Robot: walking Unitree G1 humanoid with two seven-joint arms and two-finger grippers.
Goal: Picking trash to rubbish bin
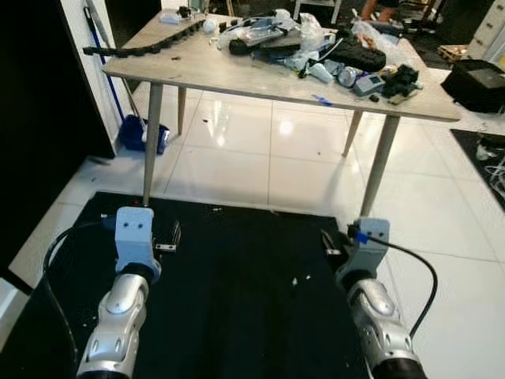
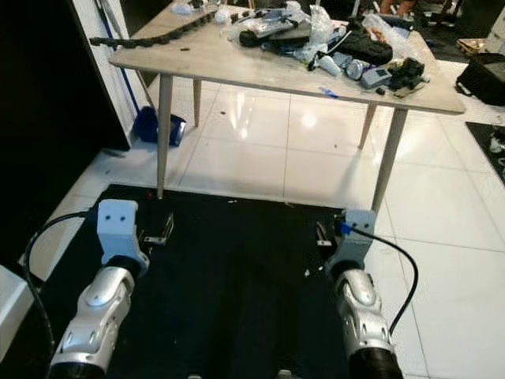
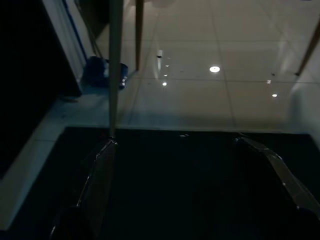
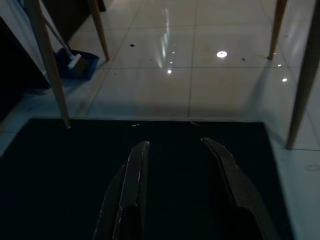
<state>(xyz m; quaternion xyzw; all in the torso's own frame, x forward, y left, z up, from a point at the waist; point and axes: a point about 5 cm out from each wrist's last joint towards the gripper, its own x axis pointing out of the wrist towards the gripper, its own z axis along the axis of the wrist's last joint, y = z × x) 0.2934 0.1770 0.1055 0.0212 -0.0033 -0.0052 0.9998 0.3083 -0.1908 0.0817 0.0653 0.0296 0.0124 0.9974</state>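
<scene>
Both silver arms reach forward and down over a black floor mat (image 1: 245,292) that lies on white glossy tiles. The left end effector (image 3: 192,170) is held above the mat near the tabletop's front left leg (image 1: 152,142); its 2 black fingers (image 3: 97,185) stand well apart with nothing between them. The right end effector (image 4: 180,175) is held above the mat near the front right leg (image 1: 380,162); its 2 fingers (image 4: 135,180) are also spread, with a narrower gap, and hold nothing. A few small pale specks (image 1: 295,280) lie on the mat between the arms; what they are cannot be told. The light wood tabletop (image 1: 237,71) stands beyond the mat on slim splayed legs. Its surface carries a clutter of trash: crumpled clear plastic wrapping (image 1: 304,39), dark bundled items (image 1: 359,55), a small grey device (image 1: 368,84) and black pieces (image 1: 401,79) near the right edge. A black segmented chain (image 1: 146,46) runs along the left side and overhangs the edge. A small blue scrap (image 1: 321,100) lies at the front edge. A blue dustpan (image 1: 142,134) rests on the tiles against the wall at the left, with a long handle (image 1: 102,39) leaning above it. A black bag (image 1: 477,83) sits on the floor at the far right. A rubbish bin cannot be identified.
</scene>
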